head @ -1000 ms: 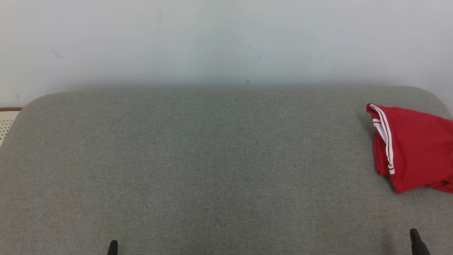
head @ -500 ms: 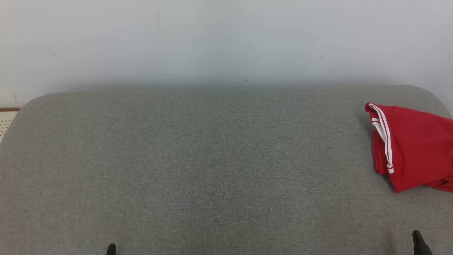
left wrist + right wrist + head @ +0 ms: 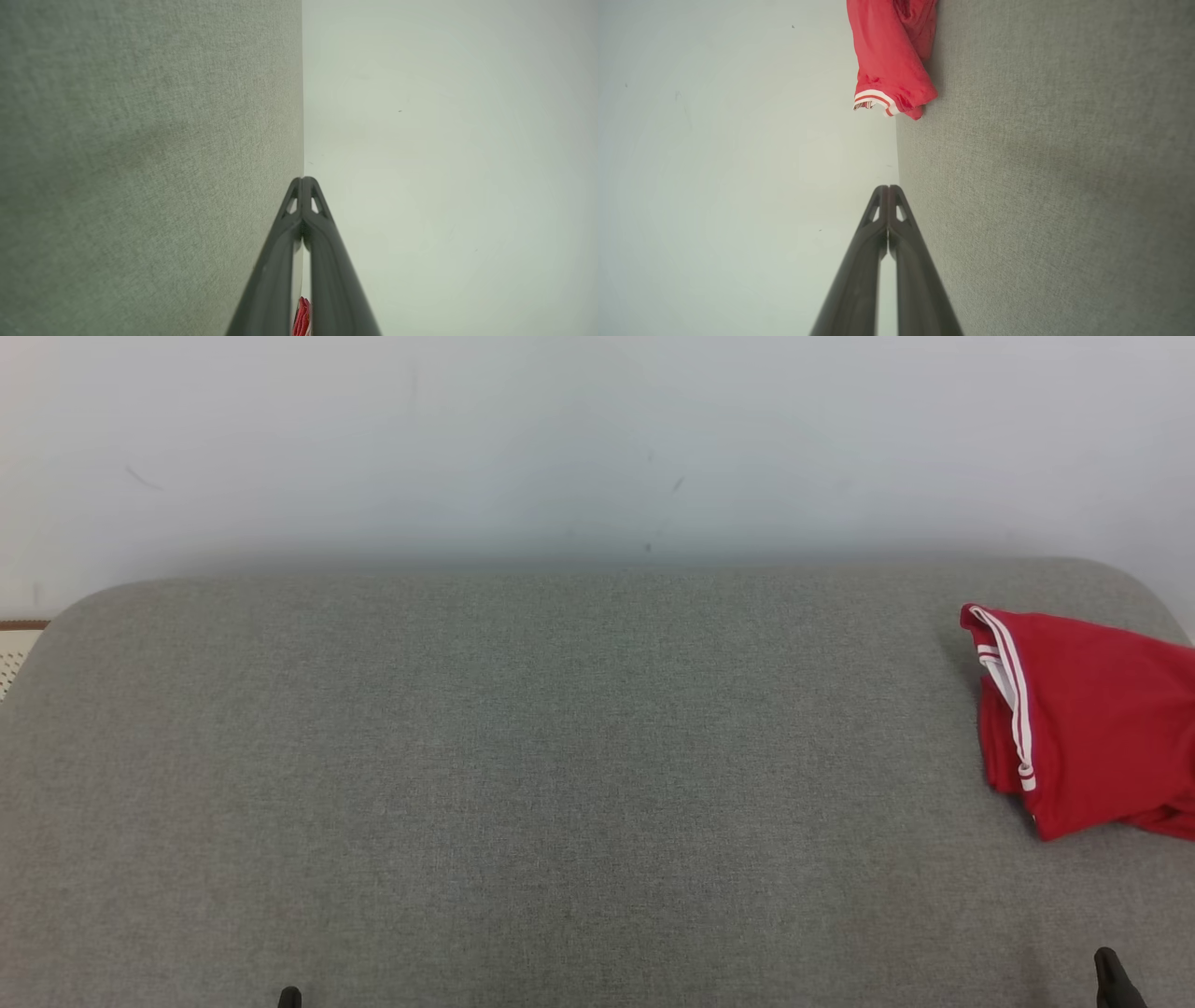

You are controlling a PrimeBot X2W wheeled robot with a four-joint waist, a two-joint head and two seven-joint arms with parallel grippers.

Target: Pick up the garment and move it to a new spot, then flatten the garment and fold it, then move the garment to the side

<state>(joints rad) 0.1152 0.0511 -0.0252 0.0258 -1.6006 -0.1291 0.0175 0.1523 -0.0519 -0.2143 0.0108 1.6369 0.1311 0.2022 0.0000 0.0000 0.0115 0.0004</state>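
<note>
A red garment point(image 3: 1088, 719) with white-striped trim lies bunched at the far right of the grey upholstered surface point(image 3: 560, 775), partly cut off by the head view's right edge. It also appears at the top of the right wrist view as the garment point(image 3: 892, 56), and as a small red sliver point(image 3: 302, 319) between the fingers in the left wrist view. My left gripper point(image 3: 289, 998) peeks up at the bottom left, shut and empty. My right gripper point(image 3: 1109, 969) sits at the bottom right, below the garment and apart from it, shut with its fingers pressed together point(image 3: 888, 189).
A pale wall point(image 3: 597, 439) rises behind the surface. The surface's back corners are rounded. A pale perforated object with a brown rim point(image 3: 14, 649) shows beyond the left edge.
Both gripper tips have sunk slightly toward the bottom edge of the head view. The whole picture has drifted a little, so the camera moved. The garment lies as before.
</note>
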